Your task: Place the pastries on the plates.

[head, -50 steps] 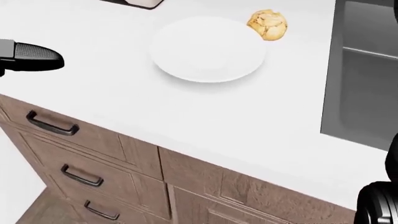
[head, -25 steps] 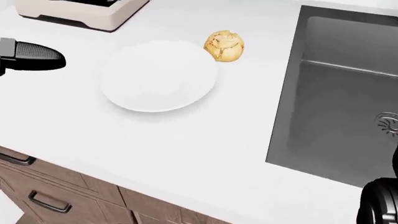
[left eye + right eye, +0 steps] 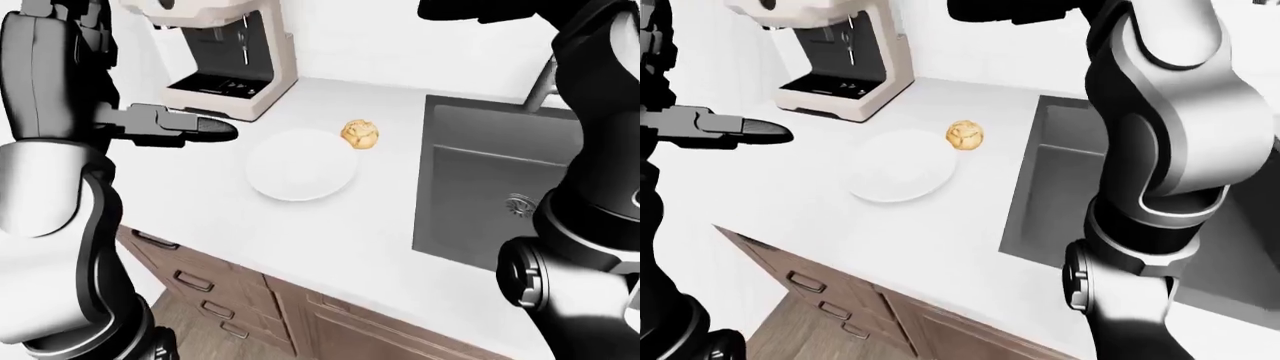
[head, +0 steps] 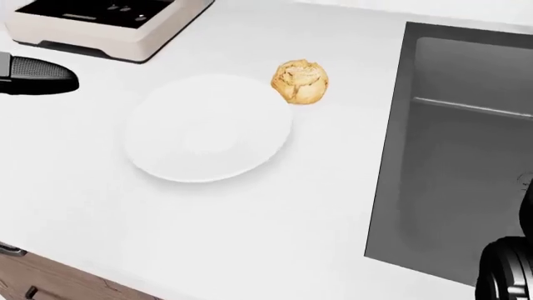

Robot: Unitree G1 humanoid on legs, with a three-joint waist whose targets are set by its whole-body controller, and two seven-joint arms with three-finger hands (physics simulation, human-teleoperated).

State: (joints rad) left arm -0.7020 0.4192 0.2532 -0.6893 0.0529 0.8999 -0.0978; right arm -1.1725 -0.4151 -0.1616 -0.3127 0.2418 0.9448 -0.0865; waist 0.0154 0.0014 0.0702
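Note:
A round golden pastry sits on the white counter, just off the upper right rim of an empty white plate, close to touching it. My left hand hovers to the left of the plate, above the counter, with its dark fingers stretched out and empty. My right arm is raised high. It shows large in the right half of the right-eye view, and its fingers are not readable.
A beige coffee machine stands at the upper left, above the plate. A grey sink takes up the right side. Wooden drawers with dark handles run below the counter's edge.
The whole picture shifted, so the camera moved: plate and pastry slid left and then lower in the head view. The drawers dropped out at the bottom. The left hand kept its place in view.

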